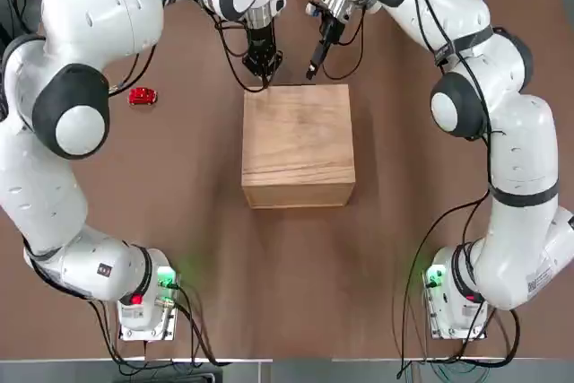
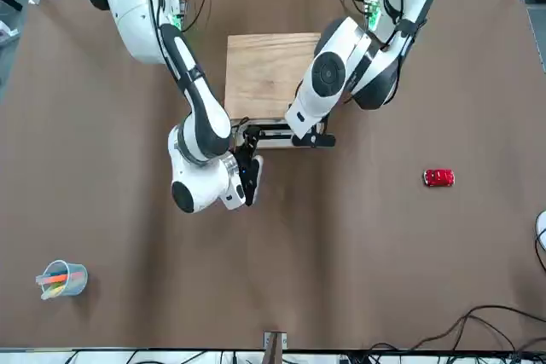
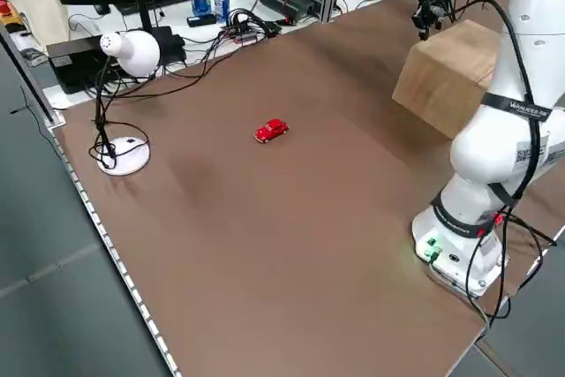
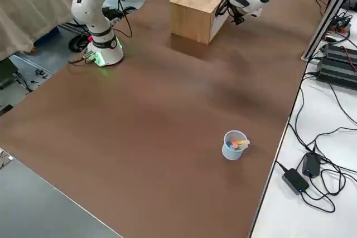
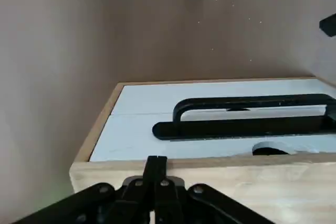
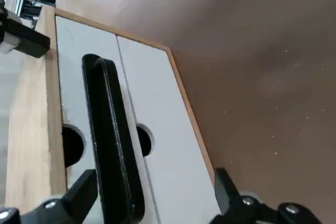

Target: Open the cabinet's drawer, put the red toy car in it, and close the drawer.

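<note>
**Drawer Still Shut, Car Still Waiting**

Brown matting covers the whole table (image 1: pixel 296 266), and we see the cabinet (image 1: pixel 298 143) standing in the middle of it, its pale front face turned away from the arms' bases. On that face the drawer (image 6: pixel 152 140) sits flush with the wooden frame, with a black bar handle across the white panels; nothing is pulled out, as far as we can make out.

Both arms reach over to that far face. Our right gripper (image 6: pixel 152 203) hangs just in front of the panels with its fingers spread wide, one of them on each side of a black handle (image 6: pixel 110 145) in its wrist view, though we cannot tell whether either finger touches the bar. Our left gripper (image 1: pixel 263 65) rests at the cabinet's top far edge, near the left corner, fingers pressed together and holding nothing.

The red toy car (image 1: pixel 143 95) lies on the bare mat off to the robot's left, well apart from the cabinet and from both grippers. A small cup of coloured pens (image 2: pixel 61 280) and a white desk lamp (image 3: pixel 124 103) stand near the table's edges, clear of the work.

We judge the task to be at its very start: the handle is being lined up, no step is complete, and opening, loading the car and closing all remain.
</note>
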Controlling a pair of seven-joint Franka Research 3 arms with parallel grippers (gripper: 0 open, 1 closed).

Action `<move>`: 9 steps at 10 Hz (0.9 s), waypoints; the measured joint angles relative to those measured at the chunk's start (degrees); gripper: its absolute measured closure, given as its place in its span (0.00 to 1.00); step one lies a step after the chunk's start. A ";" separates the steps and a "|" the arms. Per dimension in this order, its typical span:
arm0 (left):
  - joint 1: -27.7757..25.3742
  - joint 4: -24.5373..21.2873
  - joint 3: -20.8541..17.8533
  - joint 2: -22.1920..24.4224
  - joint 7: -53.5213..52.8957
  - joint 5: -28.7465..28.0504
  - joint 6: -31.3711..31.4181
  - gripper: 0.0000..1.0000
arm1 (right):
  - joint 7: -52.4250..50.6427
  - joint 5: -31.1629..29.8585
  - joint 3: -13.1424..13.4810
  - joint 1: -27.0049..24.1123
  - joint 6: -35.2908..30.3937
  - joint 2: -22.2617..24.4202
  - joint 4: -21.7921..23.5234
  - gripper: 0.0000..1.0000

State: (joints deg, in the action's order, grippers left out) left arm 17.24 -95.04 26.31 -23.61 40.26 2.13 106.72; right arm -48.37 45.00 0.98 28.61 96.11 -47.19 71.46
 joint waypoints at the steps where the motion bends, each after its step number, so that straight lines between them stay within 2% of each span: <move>1: 0.00 0.00 0.00 0.00 0.00 0.00 0.00 0.99 | -0.01 0.02 -0.01 0.03 0.00 -0.11 0.00 0.01; 6: 0.00 0.01 0.00 0.00 0.00 0.00 -0.02 0.99 | -0.46 0.04 -0.19 1.78 -0.03 -1.77 0.00 0.01; 9: 0.00 0.02 0.00 0.00 0.00 0.00 -0.06 0.98 | -0.55 0.36 -0.10 1.95 0.10 -2.73 -0.13 0.04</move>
State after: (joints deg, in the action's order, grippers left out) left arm 17.24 -95.02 26.31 -23.61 40.26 2.13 106.66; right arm -48.92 45.36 0.89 30.56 96.21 -49.92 71.33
